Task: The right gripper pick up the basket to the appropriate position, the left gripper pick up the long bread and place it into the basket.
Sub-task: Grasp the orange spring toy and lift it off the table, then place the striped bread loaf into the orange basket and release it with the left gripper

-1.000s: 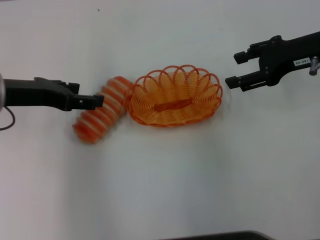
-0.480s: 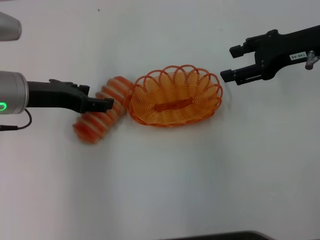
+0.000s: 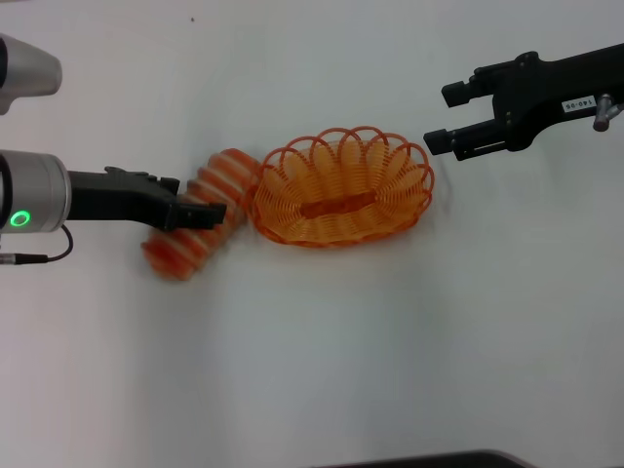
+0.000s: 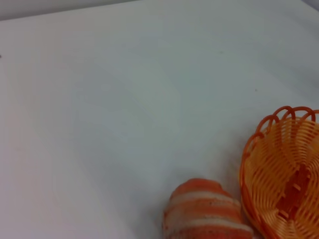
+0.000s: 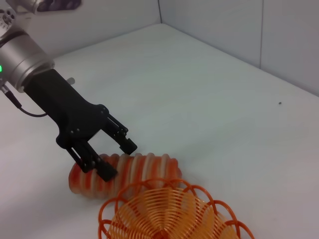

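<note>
The long bread (image 3: 180, 246), orange-red with cream ridges, lies slanted on the white table, its upper end touching the left rim of the orange wire basket (image 3: 341, 187). My left gripper (image 3: 210, 210) is open over the middle of the bread. In the right wrist view the left gripper (image 5: 118, 158) has one finger on each side of the bread (image 5: 147, 167), beside the basket (image 5: 169, 214). My right gripper (image 3: 444, 118) is open and empty, hovering just beyond the basket's right rim. The left wrist view shows the bread's end (image 4: 204, 209) and the basket's rim (image 4: 279, 164).
The white table (image 3: 322, 341) spreads around the objects. A dark edge (image 3: 429, 460) shows at the bottom of the head view. Walls (image 5: 239, 25) rise behind the table in the right wrist view.
My left gripper has moved down and slightly right, still over the bread's middle. My right gripper has moved left and a little up, closer to the basket's right rim.
</note>
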